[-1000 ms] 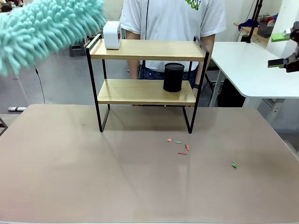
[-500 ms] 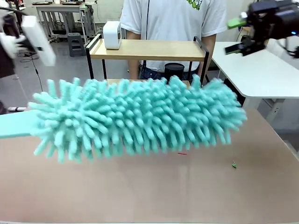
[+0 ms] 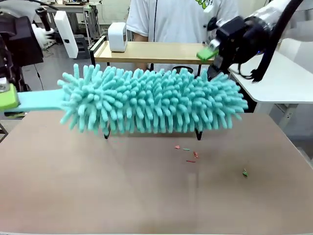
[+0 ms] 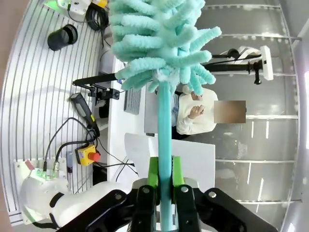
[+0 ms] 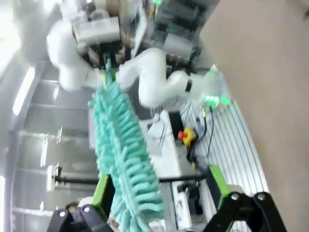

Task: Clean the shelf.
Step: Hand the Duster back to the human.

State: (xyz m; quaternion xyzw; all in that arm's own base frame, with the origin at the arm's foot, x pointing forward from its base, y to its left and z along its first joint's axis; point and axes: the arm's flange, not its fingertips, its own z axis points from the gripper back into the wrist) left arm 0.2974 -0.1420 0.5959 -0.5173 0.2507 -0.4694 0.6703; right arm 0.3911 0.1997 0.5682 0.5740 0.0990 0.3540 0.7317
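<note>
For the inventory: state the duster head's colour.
Turquoise, a fluffy noodle-pile duster head; the front view shows it best.

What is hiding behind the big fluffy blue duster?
Behind the duster stands the shelf. Its top board shows, with a white box on it. The lower board is covered by the duster, so only the top rim of the black container that sits there can be seen.

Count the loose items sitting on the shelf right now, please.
1 clearly visible: a white box at the left end of the shelf top board. The duster screens the lower board, so only the top rim of the black container there shows.
</note>
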